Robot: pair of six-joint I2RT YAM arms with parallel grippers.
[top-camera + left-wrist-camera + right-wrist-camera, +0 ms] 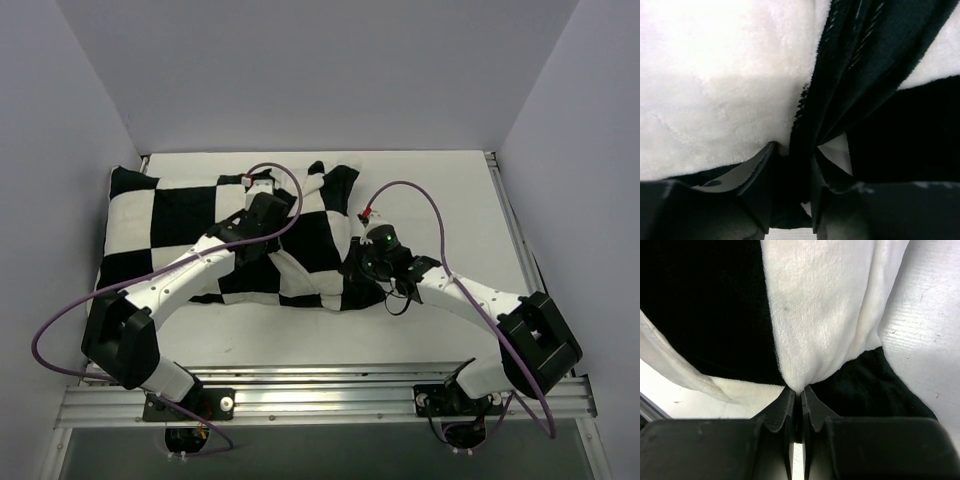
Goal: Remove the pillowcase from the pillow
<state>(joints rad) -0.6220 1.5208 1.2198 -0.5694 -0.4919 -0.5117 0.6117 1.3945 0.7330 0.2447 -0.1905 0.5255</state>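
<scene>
Pillowcase [190, 235] lies across the left and middle of the counter [440, 190]. Its checkered squares are flat toward the left wall and bunched into a ridge of folds at its right end. Pillow: inside the cover, as far as I can judge; no view lets me tell a plain cushion from the white squares. Left jaws: closing on a fold of black plush with white plush just beside it; seen from overhead they sit on top of the cover near its far edge, right of centre. Right jaws: pressed together on a thin pinched tip of white fabric with black either side, at the bunched end toward the near edge. Judgement: the step in hand is drawing the cover off along its long axis, and most of it is not yet off. To do it well, both grips should pull the same way, low and slow, with even tension so the cloth slides rather than twists. The right pinch looks shallow and could slip under load. Cannot tell whether the left bite will catch stuffing beneath; if so, the pillow will drag along with the cover.
</scene>
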